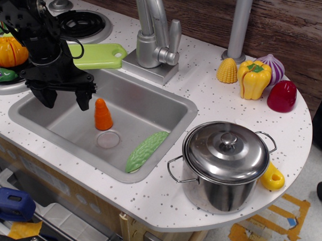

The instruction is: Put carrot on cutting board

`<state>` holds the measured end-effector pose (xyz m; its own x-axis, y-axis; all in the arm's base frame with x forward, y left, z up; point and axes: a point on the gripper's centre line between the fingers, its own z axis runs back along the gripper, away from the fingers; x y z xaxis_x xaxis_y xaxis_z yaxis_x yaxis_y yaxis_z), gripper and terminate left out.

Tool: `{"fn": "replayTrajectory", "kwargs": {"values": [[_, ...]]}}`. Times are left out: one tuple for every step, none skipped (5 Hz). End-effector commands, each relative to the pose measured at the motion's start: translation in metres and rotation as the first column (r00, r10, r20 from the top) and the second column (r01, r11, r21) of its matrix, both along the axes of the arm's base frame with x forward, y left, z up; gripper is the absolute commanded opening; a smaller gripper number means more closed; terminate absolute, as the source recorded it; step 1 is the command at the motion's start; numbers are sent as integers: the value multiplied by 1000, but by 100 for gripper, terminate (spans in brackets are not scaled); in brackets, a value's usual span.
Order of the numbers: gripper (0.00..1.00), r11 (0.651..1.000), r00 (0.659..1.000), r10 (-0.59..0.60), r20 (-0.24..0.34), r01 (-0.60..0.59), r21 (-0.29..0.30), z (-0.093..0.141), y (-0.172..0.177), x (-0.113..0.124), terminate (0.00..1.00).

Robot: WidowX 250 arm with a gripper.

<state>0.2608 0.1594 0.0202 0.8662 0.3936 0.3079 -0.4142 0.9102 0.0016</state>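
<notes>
The carrot is a small orange cone standing upright in the steel sink, tip up, just behind the drain. The light-green cutting board lies on the counter behind the sink, partly hidden by my arm; its handle hole is at its right end. My black gripper hangs over the sink's left part, open and empty, with its fingers pointing down. It is to the left of the carrot and apart from it.
A bumpy green vegetable lies in the sink's front right. A faucet stands behind the sink. A lidded steel pot sits at the front right. A pumpkin toy on a stove burner is at the left; toy vegetables are at the back right.
</notes>
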Motion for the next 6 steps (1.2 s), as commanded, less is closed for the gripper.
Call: {"fn": "replayTrajectory", "kwargs": {"values": [[100,1000,1000,0,0,0,0,0,0,0,0],[100,999,1000,-30,4,30,-19,-2,-8,8,0],[100,999,999,-47,16,47,-7,-12,-11,21,0],[100,998,998,-58,35,59,-33,-20,-12,28,0],[100,997,996,-67,62,69,-37,-29,-13,40,0],[100,996,993,-77,85,81,-45,-34,-13,52,0]]}}
